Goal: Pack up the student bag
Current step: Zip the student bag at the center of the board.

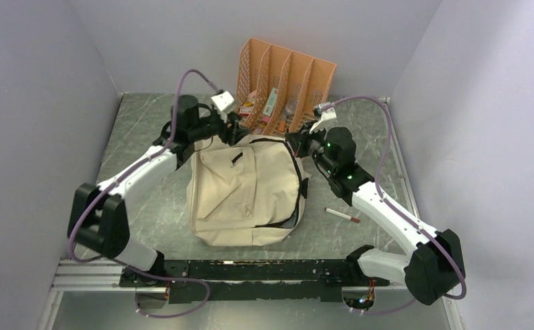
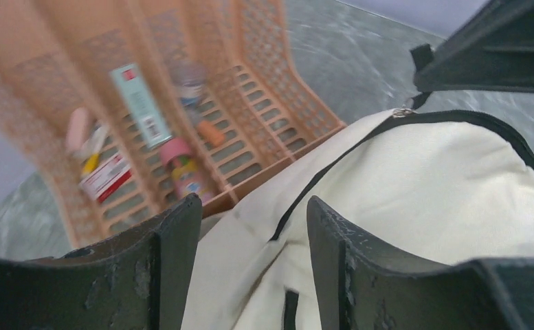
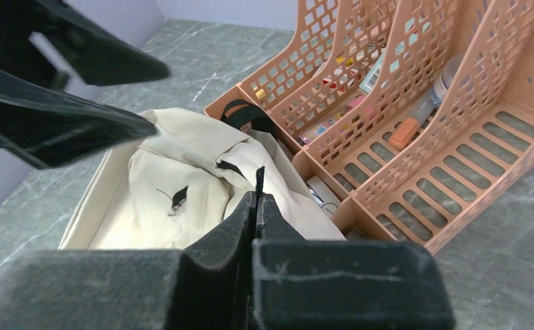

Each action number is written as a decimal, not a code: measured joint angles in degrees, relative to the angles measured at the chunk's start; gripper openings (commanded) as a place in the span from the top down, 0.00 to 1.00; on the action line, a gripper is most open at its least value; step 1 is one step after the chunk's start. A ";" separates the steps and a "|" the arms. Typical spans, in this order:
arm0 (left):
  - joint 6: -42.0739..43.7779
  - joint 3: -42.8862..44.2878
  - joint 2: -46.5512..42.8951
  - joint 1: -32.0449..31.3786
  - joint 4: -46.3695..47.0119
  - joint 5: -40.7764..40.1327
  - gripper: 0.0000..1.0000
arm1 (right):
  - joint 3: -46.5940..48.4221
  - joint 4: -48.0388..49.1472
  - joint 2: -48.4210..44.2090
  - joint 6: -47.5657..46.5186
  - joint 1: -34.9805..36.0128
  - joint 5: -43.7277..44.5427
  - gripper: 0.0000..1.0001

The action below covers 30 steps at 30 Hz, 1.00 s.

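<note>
My table (image 1: pixel 147 199) is a grey plate with a marble pattern, closed in by plain pale walls (image 1: pixel 37 103) at the left, the right and the back. The cream bag (image 1: pixel 243 192) lies in the middle of it, with its top end against the orange rack (image 1: pixel 288 75) at the back. My left gripper (image 2: pixel 253 206) hangs over the top left corner of the bag with its fingers apart and gripping nothing, my right gripper (image 3: pixel 256 196) is closed tight on a thin dark strip at the bag's top right edge, and a pen (image 1: pixel 342 215) lies on the bare table just right of the bag.
</note>
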 measured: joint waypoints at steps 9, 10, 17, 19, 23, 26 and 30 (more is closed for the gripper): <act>26.47 17.18 14.62 -6.34 -12.83 12.26 0.38 | -1.11 0.22 -2.32 -0.20 -0.09 -2.91 1.00; 29.35 19.63 15.87 -7.04 -15.50 12.48 0.38 | -1.11 0.20 -2.32 -0.20 -0.09 -3.10 1.00; 43.25 28.24 21.75 -10.16 -29.70 12.81 0.39 | -1.11 -0.20 -2.36 -0.61 -0.11 -3.87 1.00; 44.96 28.24 22.14 -10.58 -31.85 12.83 0.40 | -1.11 -0.24 -2.47 -0.79 -0.11 -3.87 1.00; 47.39 28.24 22.80 -11.15 -34.80 12.83 0.41 | -1.11 -0.68 -2.69 -1.38 -0.11 -3.87 1.00; 48.06 28.24 23.19 -11.26 -36.00 12.83 0.45 | -1.11 -0.72 -2.69 -1.51 -0.11 -3.87 1.00; 48.24 28.24 23.23 -11.52 -36.30 12.44 0.65 | -1.11 -0.74 -2.71 -1.68 -0.11 -3.85 1.00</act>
